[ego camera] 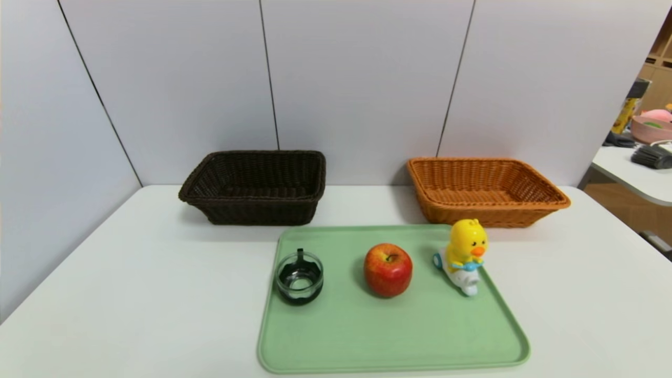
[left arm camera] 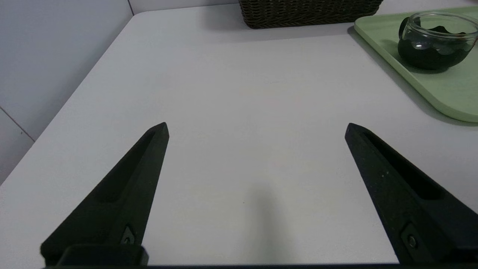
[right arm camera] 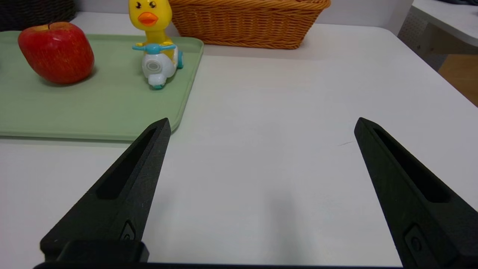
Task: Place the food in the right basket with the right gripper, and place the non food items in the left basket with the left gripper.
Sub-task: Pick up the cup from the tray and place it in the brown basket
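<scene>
on the green tray [ego camera: 388,341], unlabelled apple [ego camera: 388,269]; left pincer [left arm camera: 257,129], right pincer [right arm camera: 262,124] both released.

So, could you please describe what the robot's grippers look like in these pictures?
Only the fingers show, in the wrist views. The left gripper has two matte black fingers, long and tapering to narrow tips, each with a lengthwise recessed slot on its inner face and a small screw near the base. The right gripper looks the same. No cables, markings or arm segments are visible.
</scene>
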`<act>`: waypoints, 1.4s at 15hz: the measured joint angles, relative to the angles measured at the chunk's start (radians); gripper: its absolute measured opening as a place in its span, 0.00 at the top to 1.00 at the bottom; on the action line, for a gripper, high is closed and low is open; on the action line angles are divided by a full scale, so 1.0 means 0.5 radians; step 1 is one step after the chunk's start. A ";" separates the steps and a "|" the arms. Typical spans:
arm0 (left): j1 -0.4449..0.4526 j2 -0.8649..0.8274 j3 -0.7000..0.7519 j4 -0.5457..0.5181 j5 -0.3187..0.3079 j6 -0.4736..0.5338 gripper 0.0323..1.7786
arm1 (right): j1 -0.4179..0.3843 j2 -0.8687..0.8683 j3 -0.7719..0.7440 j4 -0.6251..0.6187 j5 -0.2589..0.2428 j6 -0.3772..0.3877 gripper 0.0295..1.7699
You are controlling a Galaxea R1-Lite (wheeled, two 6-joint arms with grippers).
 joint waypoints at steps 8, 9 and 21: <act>0.000 0.000 0.000 0.000 -0.001 0.000 0.05 | 0.000 0.000 0.000 0.001 -0.001 0.001 0.04; 0.000 0.000 0.000 0.000 0.000 0.000 0.05 | 0.000 0.000 0.000 0.002 -0.001 0.001 0.04; 0.000 0.000 0.000 -0.006 0.064 -0.071 0.05 | 0.000 0.000 0.000 0.002 0.000 0.002 0.04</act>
